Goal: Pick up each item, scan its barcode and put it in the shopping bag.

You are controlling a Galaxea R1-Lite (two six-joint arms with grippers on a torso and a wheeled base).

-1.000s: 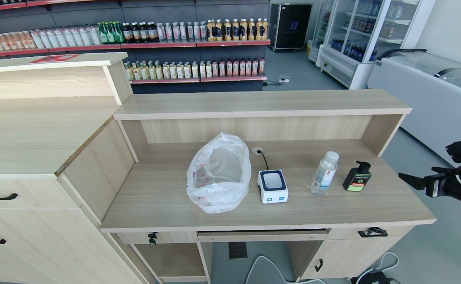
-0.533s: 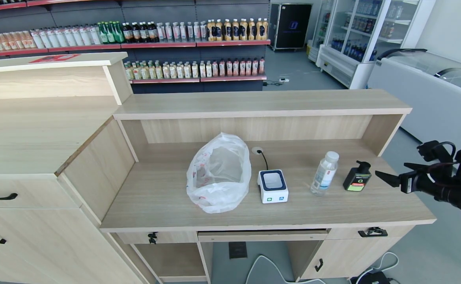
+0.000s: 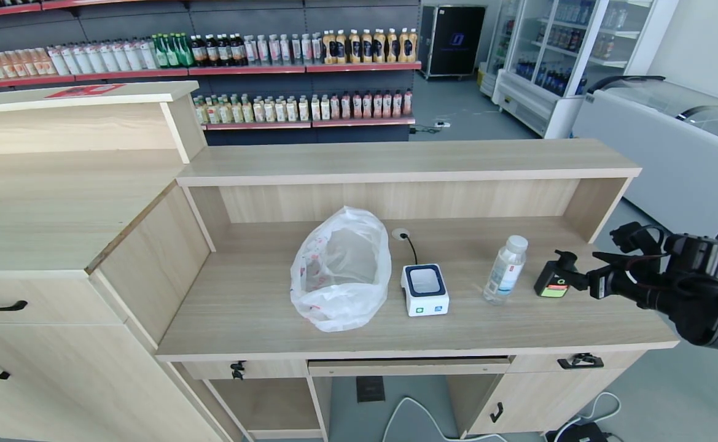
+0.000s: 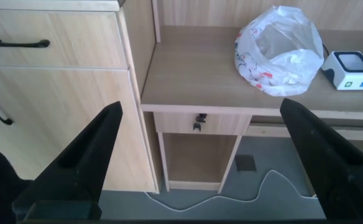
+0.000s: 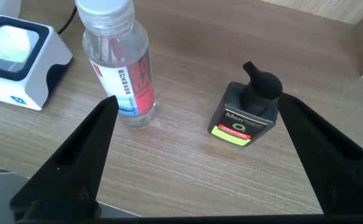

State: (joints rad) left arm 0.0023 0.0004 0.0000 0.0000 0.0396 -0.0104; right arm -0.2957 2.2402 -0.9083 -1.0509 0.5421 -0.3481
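Wooden counter (image 3: 260, 307) with squat black pump bottle (image 5: 243, 115), green-and-red label, near wide-spread right gripper (image 5: 198, 102); left gripper (image 4: 201, 104) likewise wide

Bright, even light; the shopping bag (image 3: 340, 270) gleams, its faint soft shadow on the counter (image 3: 242, 307); straight lines bow toward the head view's edges.

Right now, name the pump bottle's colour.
The pump bottle is black, label green and red; best in right wrist view.

Shop: wooden checkout counter (image 3: 346, 344) with scanner (image 3: 424, 290), drink-stocked shelves (image 3: 211, 67) behind, glass-door fridges (image 3: 555, 55), chest freezers (image 3: 672, 129).
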